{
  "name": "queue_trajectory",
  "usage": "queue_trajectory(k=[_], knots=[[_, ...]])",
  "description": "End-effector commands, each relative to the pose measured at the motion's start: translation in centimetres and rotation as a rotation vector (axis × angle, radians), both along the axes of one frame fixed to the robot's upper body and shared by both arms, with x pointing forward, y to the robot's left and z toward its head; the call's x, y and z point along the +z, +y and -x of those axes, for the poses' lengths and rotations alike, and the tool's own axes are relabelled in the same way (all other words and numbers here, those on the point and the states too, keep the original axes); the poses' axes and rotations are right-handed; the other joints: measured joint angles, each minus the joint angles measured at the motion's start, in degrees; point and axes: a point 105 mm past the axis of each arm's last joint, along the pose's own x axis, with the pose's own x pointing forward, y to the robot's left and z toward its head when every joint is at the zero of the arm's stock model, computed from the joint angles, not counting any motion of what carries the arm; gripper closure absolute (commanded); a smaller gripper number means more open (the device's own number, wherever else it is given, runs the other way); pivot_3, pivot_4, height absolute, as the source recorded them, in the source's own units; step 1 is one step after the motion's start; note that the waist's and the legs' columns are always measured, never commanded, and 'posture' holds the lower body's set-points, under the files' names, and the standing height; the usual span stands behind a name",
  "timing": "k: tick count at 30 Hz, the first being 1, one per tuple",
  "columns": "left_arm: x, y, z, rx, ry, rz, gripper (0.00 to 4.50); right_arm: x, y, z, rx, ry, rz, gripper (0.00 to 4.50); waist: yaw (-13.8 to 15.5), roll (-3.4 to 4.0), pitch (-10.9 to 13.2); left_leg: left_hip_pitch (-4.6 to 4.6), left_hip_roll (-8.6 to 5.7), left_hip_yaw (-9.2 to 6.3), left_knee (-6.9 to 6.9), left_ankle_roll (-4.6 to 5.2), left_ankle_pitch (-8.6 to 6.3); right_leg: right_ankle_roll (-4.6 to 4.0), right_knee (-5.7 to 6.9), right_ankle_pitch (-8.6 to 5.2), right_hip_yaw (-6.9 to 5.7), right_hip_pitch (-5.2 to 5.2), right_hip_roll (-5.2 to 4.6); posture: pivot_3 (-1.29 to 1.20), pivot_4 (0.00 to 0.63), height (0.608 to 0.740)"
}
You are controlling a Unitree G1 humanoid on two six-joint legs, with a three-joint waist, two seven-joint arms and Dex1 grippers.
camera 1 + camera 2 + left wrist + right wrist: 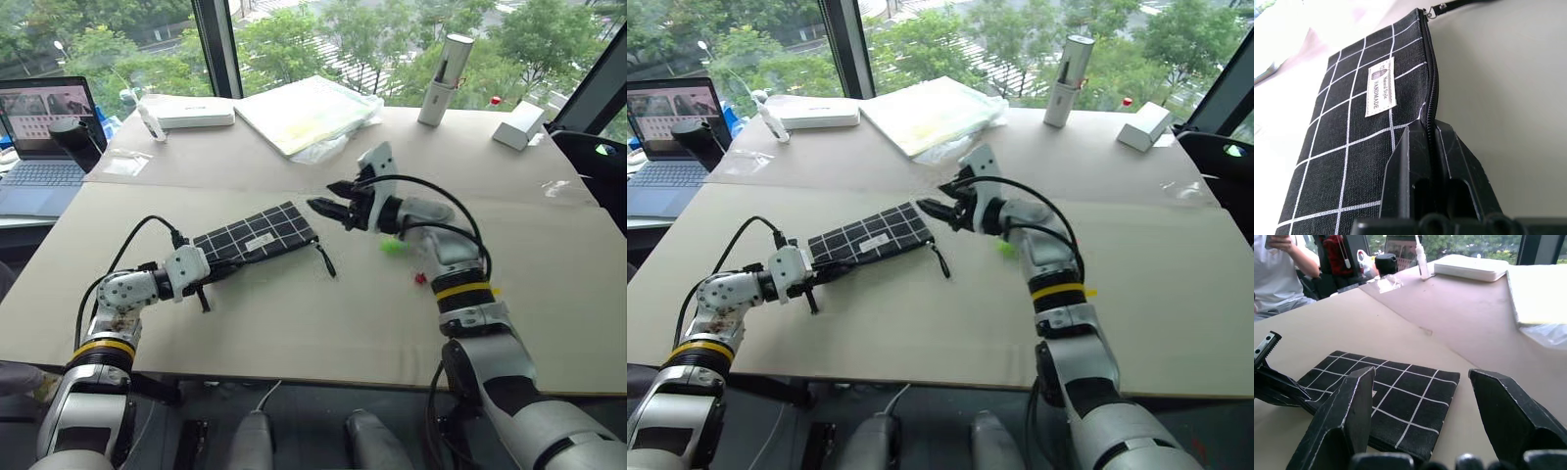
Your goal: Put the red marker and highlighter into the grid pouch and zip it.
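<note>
A pale beige table (pixel 294 323) fills the near and middle scene, with a second tabletop (pixel 245 147) butted against its far edge. Behind it, tall windows (pixel 294 39) with a dark frame post (pixel 217 44) show green trees in daylight. A side desk (pixel 20 211) stands far left

The grid pouch (pixel 1352 147) is matt black woven cloth with white printed lines, a sewn fabric label (pixel 1380 86) and a dull black zipper (pixel 1432 93) ending in a small metal ring. The left gripper's fingers (pixel 1400 181) are scuffed matt black plastic. The table (pixel 294 323) looks like smooth, matt beige board, perhaps cardboard. The highlighter (pixel 394 246) seems glossy green plastic.
</note>
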Motion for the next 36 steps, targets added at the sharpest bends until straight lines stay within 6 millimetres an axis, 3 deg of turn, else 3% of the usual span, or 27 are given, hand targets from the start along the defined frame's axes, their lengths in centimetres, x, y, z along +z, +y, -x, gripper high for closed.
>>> queue_trajectory(k=[1, 8, 23, 24, 26, 34, 36], knots=[[1.9, -0.1, -0.1, 0.025, -0.025, 0.065, 4.50, -0.5, -0.4, 1.0, 0.005, -0.015, 0.037, 1.01, -0.1, 0.00, 0.0, 0.01, 0.00, 0.00, -0.01, 0.00, 0.00, 0.00, -0.01, 0.00, 0.00, 0.00, 0.01, 0.00, 0.150, 0.739], [1.5, -0.1, 0.3, 0.037, -0.007, 0.042, 4.50, -5.7, 0.5, 2.5, -0.022, 0.060, 0.158, 1.01, -1.0, 0.00, 0.0, -0.01, 0.00, 0.00, -0.04, 0.00, 0.00, -0.01, 0.00, 0.00, 0.02, -0.07, 0.03, 0.00, 0.150, 0.739], [2.1, -0.8, 0.1, 0.031, -0.009, 0.070, 4.50, -7.6, 2.5, 0.4, -0.112, 0.134, 0.103, 1.01, -1.2, 0.00, 0.0, -0.01, 0.00, -0.01, -0.02, 0.00, 0.00, -0.01, -0.01, 0.00, 0.01, -0.06, 0.02, 0.00, 0.150, 0.739], [2.1, -0.8, 0.1, 0.030, -0.010, 0.072, 4.50, -7.6, 2.7, 0.4, -0.110, 0.130, 0.103, 1.39, -1.2, 0.00, 0.0, -0.01, 0.00, -0.01, -0.03, 0.00, 0.00, -0.01, -0.03, 0.00, 0.01, -0.06, 0.02, 0.00, 0.150, 0.739], [2.1, -1.0, 0.1, 0.029, -0.012, 0.075, 4.50, -7.6, 2.9, 0.3, -0.098, 0.118, 0.104, 1.73, -1.2, 0.00, 0.0, -0.02, 0.00, -0.01, -0.04, 0.00, 0.00, -0.01, -0.04, 0.00, 0.01, -0.06, 0.02, 0.00, 0.150, 0.739], [2.1, -1.2, 0.1, 0.030, -0.014, 0.080, 4.50, -6.9, 4.4, 1.4, 0.022, 0.083, 0.113, 4.49, -1.4, 0.00, 0.0, -0.01, 0.00, -0.01, -0.04, 0.00, 0.00, -0.01, -0.03, 0.00, 0.01, -0.06, 0.02, 0.00, 0.150, 0.739], [2.1, -1.3, 0.1, 0.030, -0.014, 0.081, 4.50, -6.7, 5.1, 2.0, 0.067, 0.074, 0.120, 4.49, -1.4, 0.00, 0.0, -0.01, 0.00, -0.01, -0.04, 0.00, 0.00, -0.01, -0.03, 0.00, 0.01, -0.06, 0.02, 0.00, 0.150, 0.739]])
